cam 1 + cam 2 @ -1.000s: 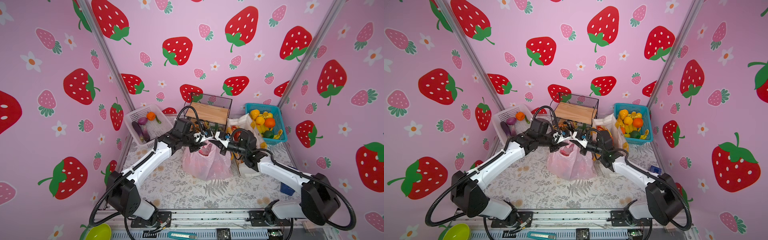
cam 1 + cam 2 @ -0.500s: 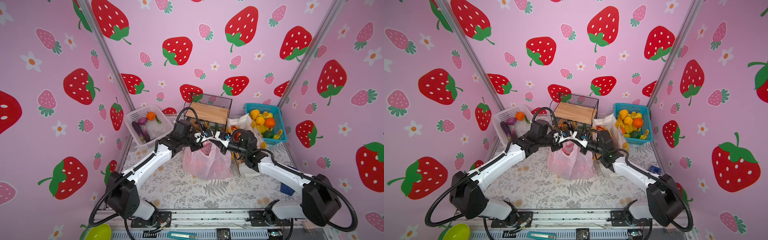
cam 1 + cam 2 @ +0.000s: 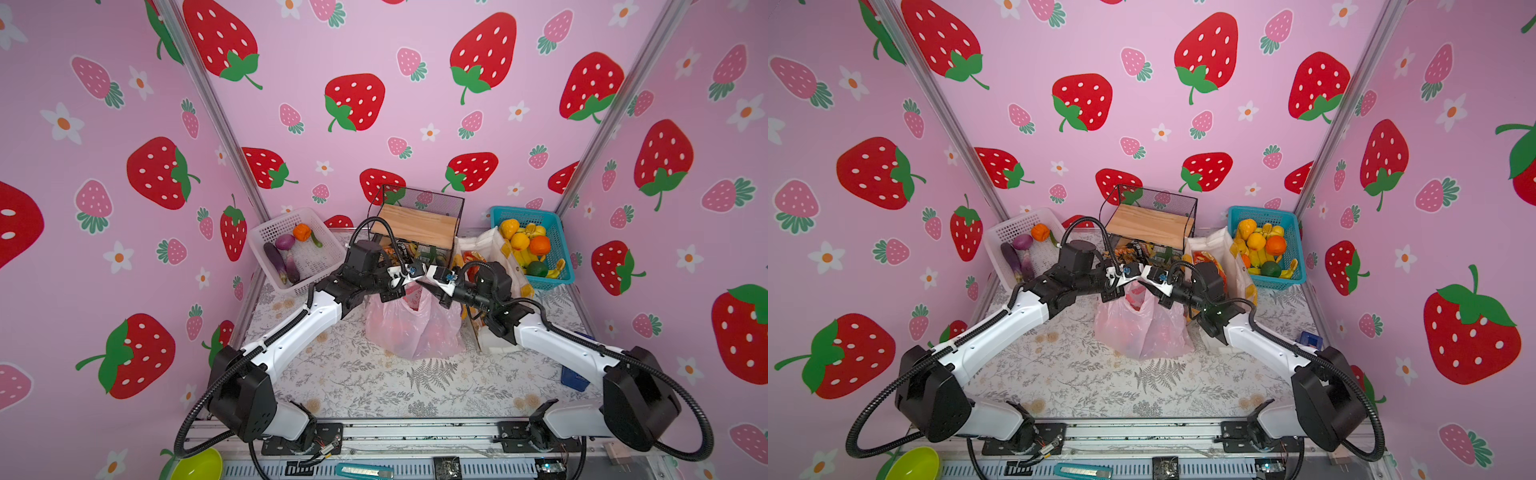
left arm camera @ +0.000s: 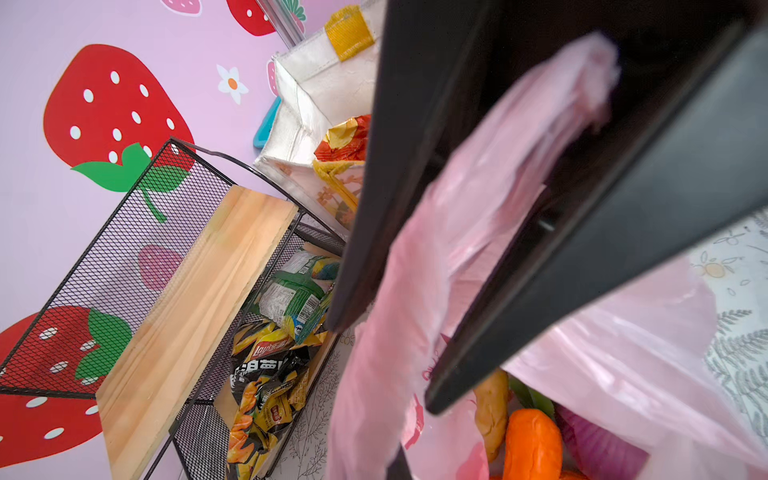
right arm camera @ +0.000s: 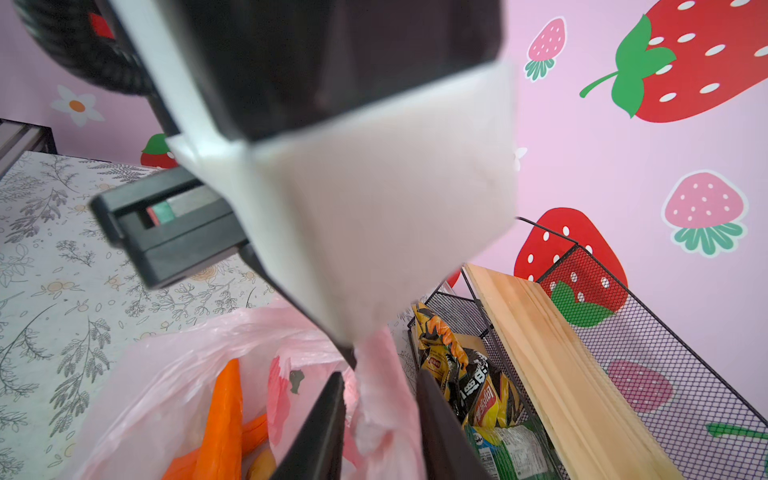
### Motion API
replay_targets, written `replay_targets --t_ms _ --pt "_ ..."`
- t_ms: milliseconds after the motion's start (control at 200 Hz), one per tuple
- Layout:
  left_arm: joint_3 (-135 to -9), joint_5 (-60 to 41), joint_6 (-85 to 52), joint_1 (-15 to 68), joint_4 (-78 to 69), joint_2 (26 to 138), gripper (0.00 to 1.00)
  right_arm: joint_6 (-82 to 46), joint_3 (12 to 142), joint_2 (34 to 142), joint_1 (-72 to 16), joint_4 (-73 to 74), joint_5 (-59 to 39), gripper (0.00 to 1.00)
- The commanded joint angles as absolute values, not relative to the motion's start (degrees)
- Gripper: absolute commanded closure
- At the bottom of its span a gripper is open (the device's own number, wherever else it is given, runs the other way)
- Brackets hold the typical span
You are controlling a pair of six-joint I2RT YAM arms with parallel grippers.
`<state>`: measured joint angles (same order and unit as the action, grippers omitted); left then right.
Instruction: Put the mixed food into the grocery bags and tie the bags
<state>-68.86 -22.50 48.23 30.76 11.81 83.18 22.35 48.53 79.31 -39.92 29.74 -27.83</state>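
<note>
Annotator: Bags first. In both top views the pink bag [image 3: 411,328] sits at frame centre, with the left gripper [image 3: 415,272] and right gripper [image 3: 434,291] meeting over its mouth. Jaws are too small to read there. The white tote [image 3: 1219,243] is just right of it, with snack packets [image 3: 1210,259] poking out.

Checker: Left wrist view?

Annotator: It shows the left jaws clenched on a bunched bag handle [image 4: 478,199] at frame centre. A carrot [image 4: 532,444] and a purple piece [image 4: 598,453] lie inside the bag, lower right. The top views only blur them through the film.

Checker: Right wrist view?

Annotator: The right jaws are parted, with a handle strand [image 5: 382,386] hanging loose between them at bottom centre. Whether it is the same handle, cannot tell.

Checker: Risks?

Annotator: The strand likely slips free and flops, so no knot forms. A hard one-sided pull on the thin film could also tip the bag and spill the vegetables.
</note>
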Motion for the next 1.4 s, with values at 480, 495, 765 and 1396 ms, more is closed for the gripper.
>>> replay_targets --t_ms 480,495,765,1396 --pt "-70.44 -23.13 42.65 31.07 19.49 80.2 0.76 25.79 49.41 81.67 -41.56 33.72 -20.94 1.0" --pt "-70.55 -23.0 42.32 31.03 19.84 80.16 0.75 25.8 49.32 81.61 -41.67 34.11 -20.59 1.0" --pt "-73.48 -21.84 35.21 29.92 26.05 80.13 0.63 25.45 47.15 81.31 -43.83 43.32 -14.66 1.0" --pt "-65.25 -25.58 10.21 31.37 21.14 72.49 0.84 10.97 43.16 83.36 -46.23 57.72 -10.54 1.0"
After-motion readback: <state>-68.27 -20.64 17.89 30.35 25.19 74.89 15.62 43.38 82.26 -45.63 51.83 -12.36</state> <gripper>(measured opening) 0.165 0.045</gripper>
